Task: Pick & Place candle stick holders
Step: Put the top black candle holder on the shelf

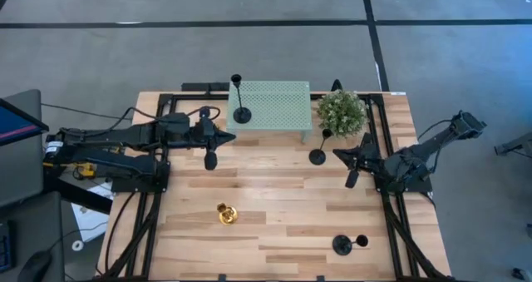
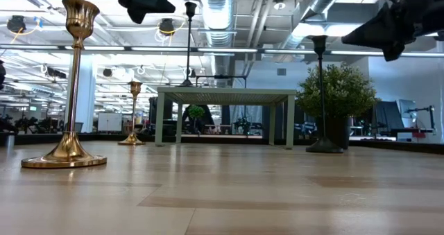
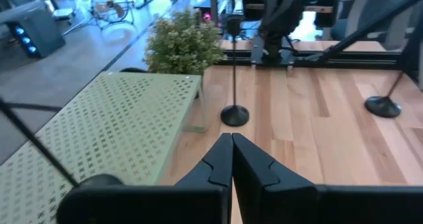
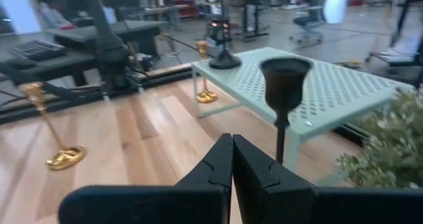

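Note:
One black candlestick holder stands by its round base on the mint-green perforated stand. A second black one stands on the table next to the plant, and a third stands at the near right. One gold holder stands at the near left, and another gold one stands by the stand's left leg. My left gripper is shut and empty at the stand's near left corner. My right gripper is shut and empty, just right of the second black holder.
A green potted plant stands at the stand's right end, close behind the second black holder. Bare wood lies in the table's middle between the two arms. Dark frame rails run along the table's left and right sides.

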Robot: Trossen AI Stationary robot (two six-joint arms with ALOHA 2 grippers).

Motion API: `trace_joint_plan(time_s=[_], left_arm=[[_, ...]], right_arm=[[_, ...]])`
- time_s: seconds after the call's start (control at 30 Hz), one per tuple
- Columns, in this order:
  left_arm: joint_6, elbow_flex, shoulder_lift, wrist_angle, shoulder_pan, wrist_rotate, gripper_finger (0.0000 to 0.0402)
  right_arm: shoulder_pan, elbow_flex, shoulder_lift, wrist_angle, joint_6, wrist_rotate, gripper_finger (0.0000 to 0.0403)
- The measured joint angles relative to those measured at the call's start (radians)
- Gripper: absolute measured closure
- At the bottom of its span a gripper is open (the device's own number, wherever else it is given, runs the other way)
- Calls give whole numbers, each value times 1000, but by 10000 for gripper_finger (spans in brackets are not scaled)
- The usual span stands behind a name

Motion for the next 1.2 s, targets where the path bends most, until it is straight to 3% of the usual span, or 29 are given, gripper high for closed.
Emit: trace_joint_plan(time_s=[0.2,0.43,0.63,0.73,1.03,1.2], left_arm=[[26,0,0,6,-70,0,397],[26,0,0,7,-105,1,395],[26,0,0,7,-105,0,396],[26,0,0,6,-105,1,395],[23,0,0,6,-105,1,395],[22,0,0,6,-105,1,397]], right_arm=[[22,16,132,-1,77,75,403],[21,83,236,12,-44,74,403],[5,97,262,14,-51,76,393],[-10,97,262,14,-46,74,360],[-93,97,262,13,-2,73,209],[-145,97,279,11,28,55,177]])
